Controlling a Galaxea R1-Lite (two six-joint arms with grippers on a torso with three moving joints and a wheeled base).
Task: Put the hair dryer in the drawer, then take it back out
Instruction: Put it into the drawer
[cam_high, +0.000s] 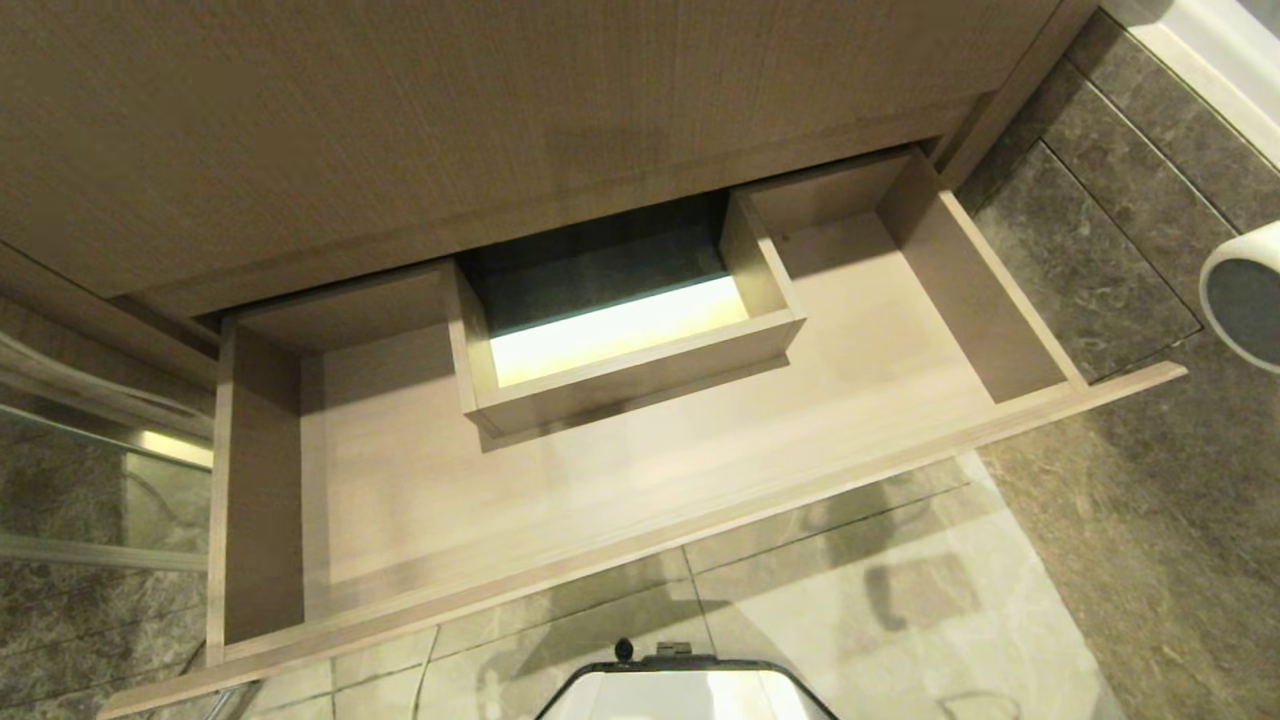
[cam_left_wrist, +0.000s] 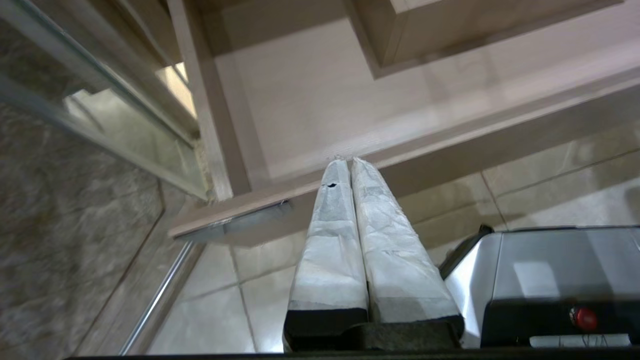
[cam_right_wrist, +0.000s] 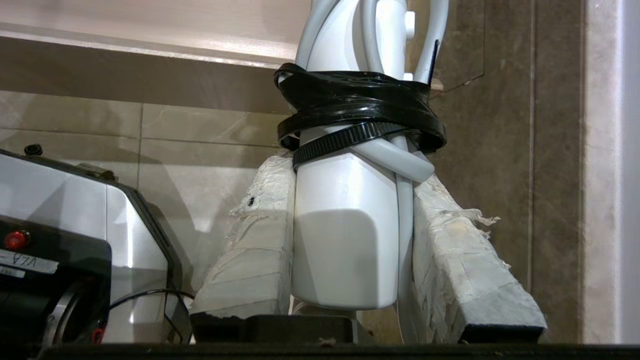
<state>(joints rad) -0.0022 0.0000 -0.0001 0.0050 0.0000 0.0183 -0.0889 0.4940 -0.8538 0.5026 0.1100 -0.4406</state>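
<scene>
Right now the right gripper (cam_right_wrist: 350, 190) clamps the hair dryer (cam_right_wrist: 345, 250) by its white handle, one taped finger (cam_right_wrist: 255, 250) on each side, with the cord bound to the handle by a black tie (cam_right_wrist: 360, 112). In the head view the dryer's grey round end (cam_high: 1245, 300) shows off the drawer's right end, over the dark stone floor (cam_high: 1150, 520). The drawer (cam_high: 640, 545) stands pulled open. The left gripper (cam_left_wrist: 350, 165) hangs by the drawer's front edge, fingers pressed together, holding nothing.

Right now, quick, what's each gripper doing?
Left gripper: shut, holding nothing, parked by the open drawer.
Right gripper: shut on the hair dryer, gripping its handle.
</scene>
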